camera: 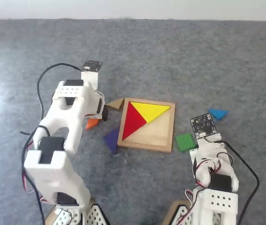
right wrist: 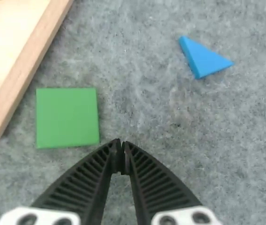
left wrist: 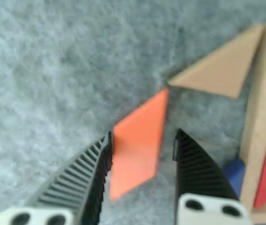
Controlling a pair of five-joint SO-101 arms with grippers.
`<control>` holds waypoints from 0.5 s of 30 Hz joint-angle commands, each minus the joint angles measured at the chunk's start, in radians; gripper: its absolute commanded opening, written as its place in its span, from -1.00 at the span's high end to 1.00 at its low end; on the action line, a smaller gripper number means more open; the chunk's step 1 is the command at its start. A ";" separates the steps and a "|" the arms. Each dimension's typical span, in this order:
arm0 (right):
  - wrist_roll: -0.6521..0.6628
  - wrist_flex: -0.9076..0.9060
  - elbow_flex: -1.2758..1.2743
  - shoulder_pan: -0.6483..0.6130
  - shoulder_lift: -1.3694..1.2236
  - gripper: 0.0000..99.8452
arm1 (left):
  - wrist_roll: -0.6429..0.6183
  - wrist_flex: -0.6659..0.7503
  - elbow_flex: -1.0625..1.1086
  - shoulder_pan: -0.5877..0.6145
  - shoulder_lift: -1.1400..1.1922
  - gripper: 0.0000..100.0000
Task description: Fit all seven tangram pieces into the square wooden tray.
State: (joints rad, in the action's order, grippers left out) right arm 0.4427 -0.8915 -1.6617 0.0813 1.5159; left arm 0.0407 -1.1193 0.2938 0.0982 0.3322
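In the square wooden tray (camera: pixel 145 146), only the large red triangle (camera: pixel 133 122) and yellow triangle (camera: pixel 151 110) sit fitted; five pieces wait outside. My left jaws gape around the orange parallelogram (left wrist: pixel 137 140); my right jaws are closed.

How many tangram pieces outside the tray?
5: orange parallelogram straddled by the left gripper, tan triangle at the tray's far left corner, purple triangle along its left side, green square and blue triangle on its right. None look hidden.
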 commanded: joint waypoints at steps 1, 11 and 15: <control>0.012 0.024 0.006 -0.008 0.016 0.98 | -0.009 -0.025 -0.082 0.023 0.018 0.58; 0.012 0.024 0.006 -0.008 0.016 0.98 | -0.005 -0.104 -0.090 0.037 0.052 0.64; 0.012 0.024 0.006 -0.008 0.016 0.98 | -0.011 -0.115 -0.084 0.032 0.061 0.65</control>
State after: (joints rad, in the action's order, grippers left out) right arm 0.4427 -0.8915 -1.6617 0.0813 1.5159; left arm 0.0345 -1.2022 0.2217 0.1181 0.3890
